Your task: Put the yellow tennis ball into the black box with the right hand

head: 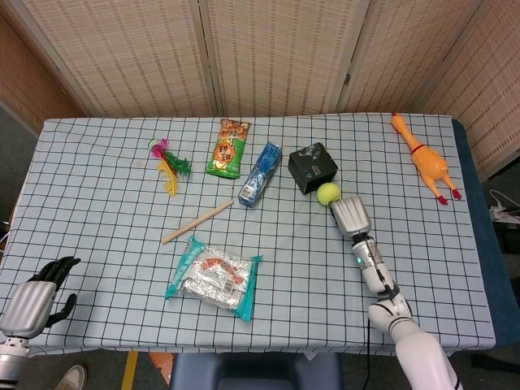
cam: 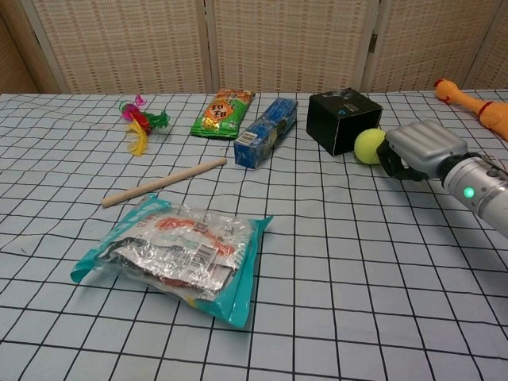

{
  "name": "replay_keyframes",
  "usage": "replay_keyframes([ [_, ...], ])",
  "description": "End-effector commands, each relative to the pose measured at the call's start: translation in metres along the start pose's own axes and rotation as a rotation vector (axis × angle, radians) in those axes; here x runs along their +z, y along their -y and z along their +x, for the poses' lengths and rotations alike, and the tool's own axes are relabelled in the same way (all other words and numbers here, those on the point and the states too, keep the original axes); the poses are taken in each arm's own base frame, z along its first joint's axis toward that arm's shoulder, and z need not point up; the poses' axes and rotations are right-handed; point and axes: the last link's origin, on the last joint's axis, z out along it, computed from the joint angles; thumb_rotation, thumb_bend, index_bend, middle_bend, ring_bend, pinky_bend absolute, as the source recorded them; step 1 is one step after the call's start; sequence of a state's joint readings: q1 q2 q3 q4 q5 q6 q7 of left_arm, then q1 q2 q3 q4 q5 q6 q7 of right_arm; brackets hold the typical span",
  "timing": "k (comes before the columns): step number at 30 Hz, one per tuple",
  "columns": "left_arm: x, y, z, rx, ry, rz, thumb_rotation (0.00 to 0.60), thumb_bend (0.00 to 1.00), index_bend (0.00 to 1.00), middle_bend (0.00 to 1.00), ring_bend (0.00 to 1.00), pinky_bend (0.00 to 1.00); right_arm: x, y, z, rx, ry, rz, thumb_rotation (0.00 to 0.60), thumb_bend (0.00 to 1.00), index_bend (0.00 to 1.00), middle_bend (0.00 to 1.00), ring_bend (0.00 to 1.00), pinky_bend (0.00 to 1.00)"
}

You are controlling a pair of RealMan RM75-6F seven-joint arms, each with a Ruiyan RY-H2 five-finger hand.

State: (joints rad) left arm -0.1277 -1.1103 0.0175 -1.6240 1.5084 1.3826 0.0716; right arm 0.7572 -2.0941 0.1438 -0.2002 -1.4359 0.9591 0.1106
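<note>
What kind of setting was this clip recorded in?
Most likely a lab or data-collection booth, not a home: a table with a checked cloth, woven folding screens closing off the background, and unrelated props laid out, such as a rubber chicken, snack bag and wooden stick.
</note>
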Motion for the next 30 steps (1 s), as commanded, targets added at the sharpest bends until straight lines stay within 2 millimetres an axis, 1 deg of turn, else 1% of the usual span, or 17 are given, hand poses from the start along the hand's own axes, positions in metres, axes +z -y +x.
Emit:
replay_keyframes([
  [1, 0.0003, 0.0004, -0.0005, 0.0, 0.004, 0.002, 0.6, 0.46, 0.17, 0.14, 0.16, 0.42, 0.0015, 0.0018, 0.0027, 0.016, -0.013, 0.006, 0.6, 1.0, 0.68, 0.7, 0.58, 0.71],
  [4, 0.0006, 0.001, -0.0009, -0.001, 0.006, 0.005, 0.6, 0.46, 0.17, 0.14, 0.16, 0.43, 0.0028, 0.0012, 0.0044, 0.024, -0.018, 0.006, 0.6, 1.0, 0.61, 0.62, 0.51, 0.67],
  [9, 0.0005, 0.0015, -0.0009, 0.001, 0.005, 0.01, 0.6, 0.46, 0.17, 0.14, 0.16, 0.43, 0.0041, -0.002, 0.0054, 0.063, -0.015, -0.002, 0.6, 1.0, 0.57, 0.57, 0.46, 0.64],
  [11, 0.0005, 0.0015, -0.0012, 0.0, 0.007, 0.011, 0.6, 0.46, 0.17, 0.14, 0.16, 0.43, 0.004, -0.0037, 0.0063, 0.077, -0.019, -0.004, 0.6, 0.98, 0.56, 0.55, 0.45, 0.63],
  [13, 0.0002, 0.0015, -0.0013, 0.002, 0.008, 0.01, 0.6, 0.46, 0.17, 0.14, 0.16, 0.43, 0.0042, -0.0047, 0.0066, 0.087, -0.018, -0.004, 0.6, 0.89, 0.54, 0.53, 0.43, 0.62],
  [15, 0.0006, 0.0011, -0.0016, 0.003, 0.01, 0.009, 0.6, 0.46, 0.17, 0.14, 0.16, 0.43, 0.0048, -0.0051, 0.0069, 0.097, -0.016, -0.001, 0.6, 0.67, 0.51, 0.49, 0.4, 0.6],
  [17, 0.0006, 0.0009, -0.0018, 0.003, 0.011, 0.008, 0.6, 0.46, 0.17, 0.14, 0.16, 0.43, 0.0052, -0.0047, 0.0075, 0.108, -0.017, 0.004, 0.6, 0.49, 0.46, 0.44, 0.37, 0.57],
  [19, 0.0008, 0.001, -0.002, 0.003, 0.012, 0.008, 0.6, 0.46, 0.16, 0.14, 0.16, 0.43, 0.0054, -0.0043, 0.0074, 0.116, -0.013, 0.01, 0.6, 0.37, 0.39, 0.39, 0.32, 0.52],
  [21, 0.0009, 0.0013, -0.002, 0.004, 0.012, 0.009, 0.6, 0.46, 0.16, 0.14, 0.16, 0.43, 0.0057, -0.0031, 0.0075, 0.128, -0.012, 0.015, 0.6, 0.3, 0.33, 0.34, 0.27, 0.47],
  [25, 0.0009, 0.0015, -0.002, 0.003, 0.012, 0.01, 0.6, 0.46, 0.16, 0.14, 0.16, 0.43, 0.0057, -0.0027, 0.0071, 0.135, -0.009, 0.017, 0.6, 0.23, 0.26, 0.28, 0.22, 0.43],
  [30, 0.0008, 0.0021, -0.0015, -0.001, 0.011, 0.011, 0.6, 0.46, 0.17, 0.14, 0.16, 0.43, 0.0055, -0.0002, 0.0035, 0.171, 0.015, 0.028, 0.6, 0.14, 0.14, 0.18, 0.11, 0.33],
])
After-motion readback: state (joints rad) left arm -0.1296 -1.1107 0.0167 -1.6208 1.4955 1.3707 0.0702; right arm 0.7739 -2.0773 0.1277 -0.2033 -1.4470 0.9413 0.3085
